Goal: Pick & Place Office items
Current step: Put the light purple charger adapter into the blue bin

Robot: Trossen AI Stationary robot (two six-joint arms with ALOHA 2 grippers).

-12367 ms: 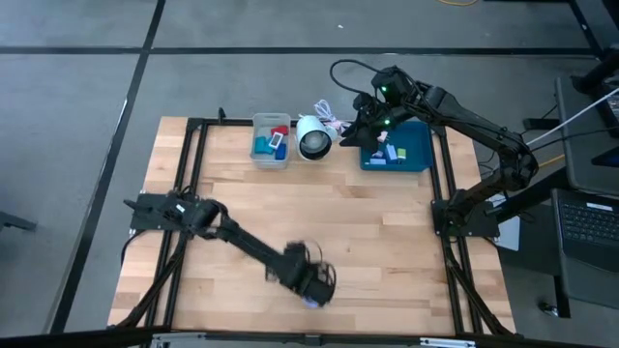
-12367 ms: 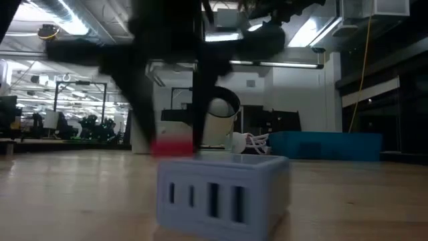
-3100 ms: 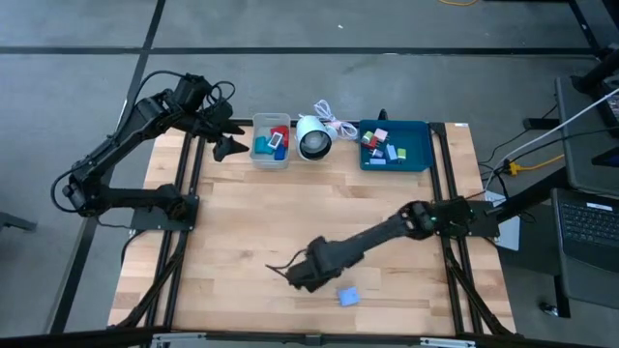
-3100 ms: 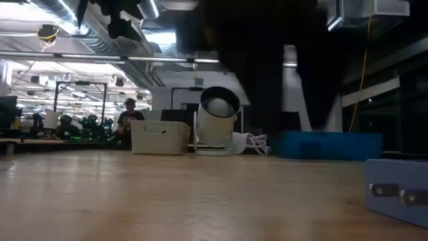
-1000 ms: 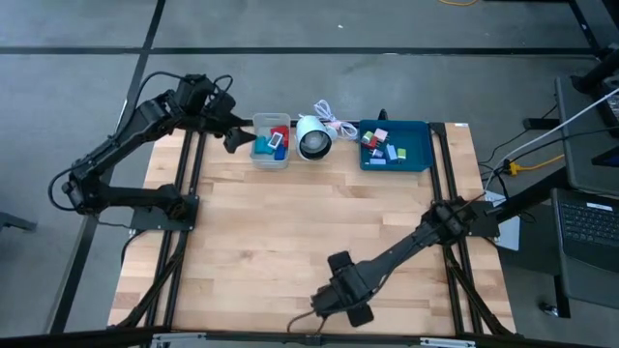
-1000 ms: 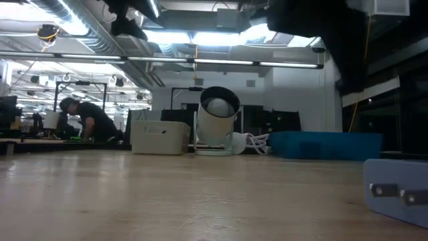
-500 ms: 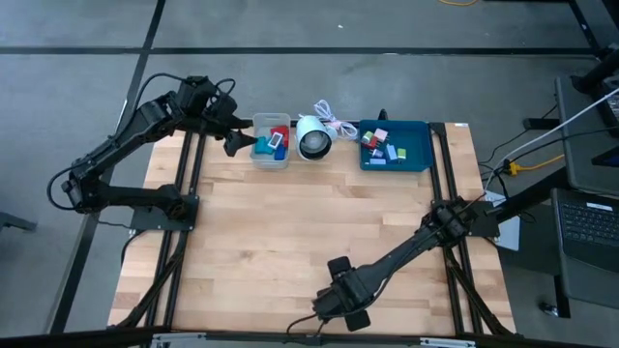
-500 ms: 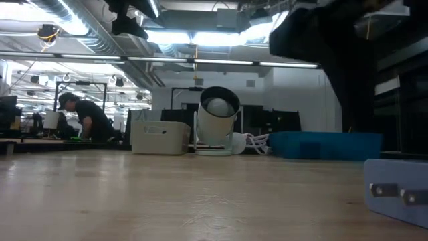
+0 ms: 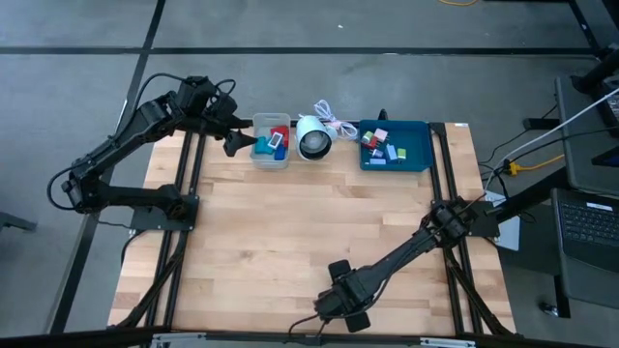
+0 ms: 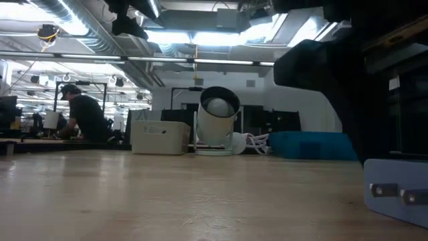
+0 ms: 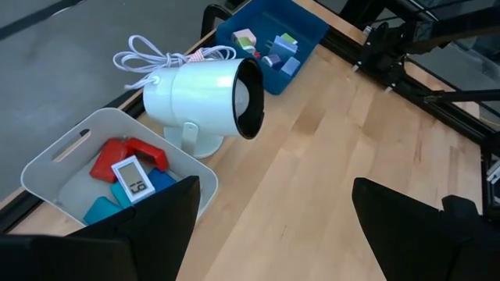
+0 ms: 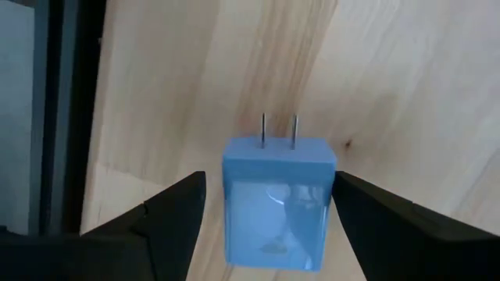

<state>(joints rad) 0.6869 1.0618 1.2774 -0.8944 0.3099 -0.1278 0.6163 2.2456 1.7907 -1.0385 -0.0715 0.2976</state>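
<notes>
A light-blue plug block with two metal prongs (image 12: 277, 211) lies flat on the wood near the table's near edge, also seen in the low view (image 10: 398, 194). My right gripper (image 9: 348, 314) hangs over it, open, one finger on each side (image 12: 269, 187); it hides the block in the high view. My left gripper (image 9: 232, 145) hovers open at the far left beside the grey bin (image 9: 257, 155), which holds red and blue pieces (image 11: 125, 168). More small office items (image 9: 382, 147) lie in the blue tray (image 9: 421, 145).
A white round black-faced object (image 9: 312, 137) with a coiled cord stands between bin and tray at the far edge. Black frame rails run along the table's left and right sides. A person moves in the room behind (image 10: 83, 117). Bare wood spans the table's middle.
My right gripper has come down a long way and toward the near edge over the light-blue plug block, which has moved to the right. My left arm has risen and opened its gripper.
</notes>
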